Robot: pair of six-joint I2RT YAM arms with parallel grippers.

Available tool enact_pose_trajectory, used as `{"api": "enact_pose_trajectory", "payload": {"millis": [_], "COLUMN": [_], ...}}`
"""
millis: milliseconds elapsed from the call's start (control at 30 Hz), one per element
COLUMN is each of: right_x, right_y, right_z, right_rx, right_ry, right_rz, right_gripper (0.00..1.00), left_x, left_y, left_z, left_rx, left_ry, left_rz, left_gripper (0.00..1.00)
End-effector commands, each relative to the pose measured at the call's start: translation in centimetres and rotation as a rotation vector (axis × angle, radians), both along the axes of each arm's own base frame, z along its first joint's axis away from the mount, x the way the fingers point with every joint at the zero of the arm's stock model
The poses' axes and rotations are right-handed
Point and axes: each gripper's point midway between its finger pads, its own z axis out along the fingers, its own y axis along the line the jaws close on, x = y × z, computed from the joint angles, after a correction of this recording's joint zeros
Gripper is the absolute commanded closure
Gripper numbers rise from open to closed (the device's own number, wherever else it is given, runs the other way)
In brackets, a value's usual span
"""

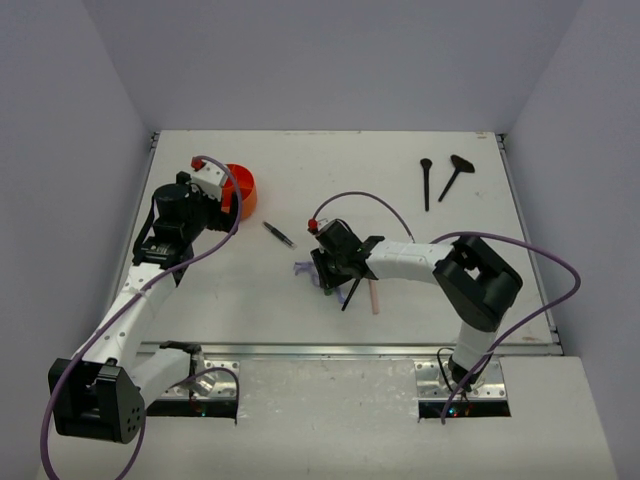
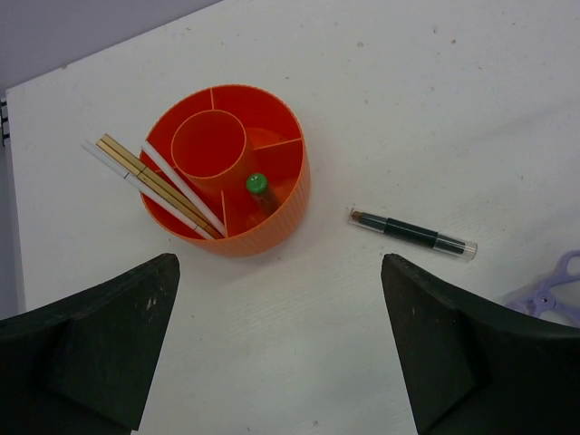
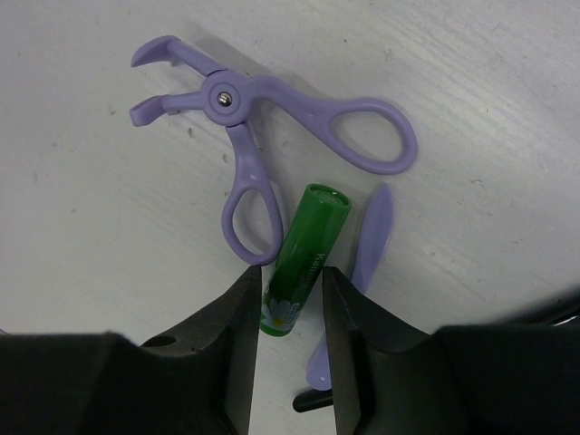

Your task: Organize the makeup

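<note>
The green tube point(image 3: 308, 245) is a short glossy cylinder with a flat cap at one end and a white daisy print at the other. It lies flat on the surface point(image 3: 91, 227) near the middle. Its long axis runs straight away from the right gripper point(image 3: 290, 283), cap end pointing outward. The gripper's fingers point(image 3: 234, 335) sit narrow on the printed end, pads still closing from both sides. Just left lies the lilac looped tool point(image 3: 240, 100), one loop beside the tube.

The left gripper point(image 2: 279, 267) hangs wide open near the orange tub point(image 2: 272, 231). In the tub a second green tube point(image 2: 257, 184) stands upright and pale sticks point(image 2: 172, 186) lean over the rim. The dark pencil point(image 2: 412, 234) lies flat, right of the tub.
</note>
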Motion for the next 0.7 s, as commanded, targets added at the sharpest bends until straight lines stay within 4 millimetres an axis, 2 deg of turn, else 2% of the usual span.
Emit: {"api": "enact_pose_trajectory", "payload": {"millis": [0,133,233,400,433,533,667], "right_x": [0.6,0.6,0.4,0.4,0.5,0.7,1.5], "right_y": [0.2,0.0,0.0,0.2,0.2,0.3,1.2], "right_z": [0.2,-0.2,-0.5,-0.3,0.0,1.1,4.6], "right_rx": [-0.013,-0.029,-0.032,-0.017,-0.014,0.009,0.087], "right_ry": [-0.025,-0.021,-0.008,-0.01,-0.016,-0.042,-0.118], "right_rz": [-0.026,-0.026,-0.025,-0.032,-0.035,-0.037,-0.03], "right_gripper": [0.66,0.67,0.74,0.98,0.99,1.0,1.0], "left_x": [0.3,0.3,0.3,0.2,0.2,0.2,0.2], "left_y": [0.3,0.3,0.3,0.2,0.2,0.1,0.2], "left_z": [1.1,1.1,1.1,1.1,1.1,1.1,1.0], "left_rx": [-0.003,-0.004,-0.007,-0.008,-0.008,-0.01,-0.006], "left_ry": [-0.048,-0.046,-0.044,-0.046,-0.046,-0.044,-0.043], "left_rz": [0.01,0.007,0.008,0.0,0.0,-0.001,0.001], "left_gripper": [0.08,0.08,0.08,0.08,0.08,0.08,0.08]}}
